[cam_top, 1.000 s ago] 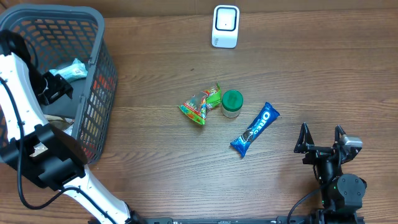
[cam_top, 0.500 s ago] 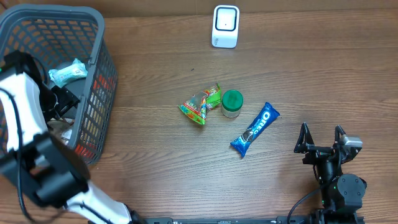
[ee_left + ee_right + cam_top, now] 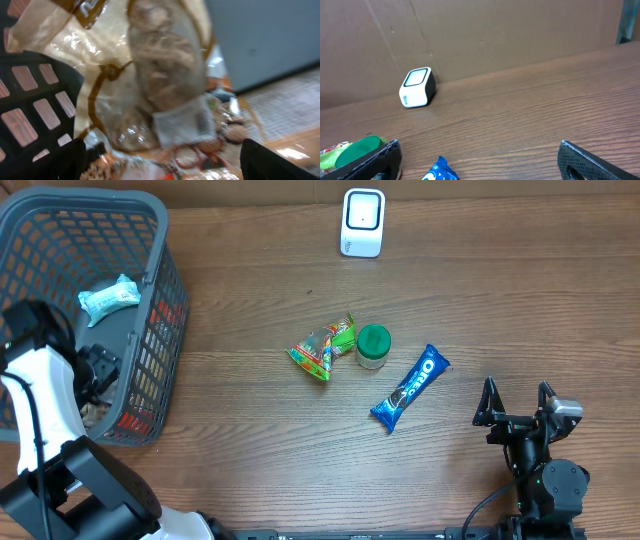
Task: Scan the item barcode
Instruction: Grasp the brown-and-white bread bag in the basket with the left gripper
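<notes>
Cream-and-brown crinkly plastic fills the left wrist view: a snack bag (image 3: 150,90) lies in the grey basket (image 3: 168,300), dead ahead of the left arm (image 3: 40,380). It sits between the arm's two black jaw tips, which stand wide with nothing pinched (no contact that I can make out). My read is that the arm is down in the basket to pick this bag as the item to scan. Pale lettering on a brown patch runs off the bag's top edge, too cropped to read.

Over to the right arm (image 3: 530,442): jaws wide and empty, low over the bench. The white scanner (image 3: 417,87) stands far ahead of them and to the left, its window turned towards them, handy for showing a barcode. Closer in lies a blue bar (image 3: 410,388), plainly marked "OREO".
</notes>
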`<state>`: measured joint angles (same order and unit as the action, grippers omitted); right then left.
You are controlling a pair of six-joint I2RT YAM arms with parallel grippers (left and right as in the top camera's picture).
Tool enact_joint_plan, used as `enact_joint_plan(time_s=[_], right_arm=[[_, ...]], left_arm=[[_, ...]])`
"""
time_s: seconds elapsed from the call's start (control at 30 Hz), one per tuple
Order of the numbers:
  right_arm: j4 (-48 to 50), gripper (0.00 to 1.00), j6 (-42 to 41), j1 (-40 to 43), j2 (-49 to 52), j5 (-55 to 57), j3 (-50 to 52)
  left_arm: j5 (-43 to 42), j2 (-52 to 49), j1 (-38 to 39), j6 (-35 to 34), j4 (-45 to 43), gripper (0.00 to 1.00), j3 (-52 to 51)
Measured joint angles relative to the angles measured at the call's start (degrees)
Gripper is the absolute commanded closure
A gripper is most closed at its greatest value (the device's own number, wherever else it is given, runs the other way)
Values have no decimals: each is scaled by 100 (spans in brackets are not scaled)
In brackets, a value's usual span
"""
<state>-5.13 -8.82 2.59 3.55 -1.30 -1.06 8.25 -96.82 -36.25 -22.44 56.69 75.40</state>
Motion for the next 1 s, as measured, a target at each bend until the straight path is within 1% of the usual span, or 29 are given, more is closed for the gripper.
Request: enact_joint_plan(time_s=[0.23, 0.47, 0.63, 0.8, 1.0], right_arm=[[-2, 0, 4, 0, 0, 0, 0], [-2, 0, 2, 0, 0, 0, 0], [2, 0, 0, 0, 0, 0, 0], [2, 0, 2, 0, 0, 2, 0], [2, 0, 2, 0, 0, 0, 0]], left_arm=[[-11, 0, -356, -13, -402, 9, -199], [-9, 0, -393, -11, -754, 7, -236], [-11, 0, -391, -11, -1099, 6, -492], [-63, 0, -391, -9, -1362, 6, -743], [-164, -2, -391, 11, -1604, 5, -765]])
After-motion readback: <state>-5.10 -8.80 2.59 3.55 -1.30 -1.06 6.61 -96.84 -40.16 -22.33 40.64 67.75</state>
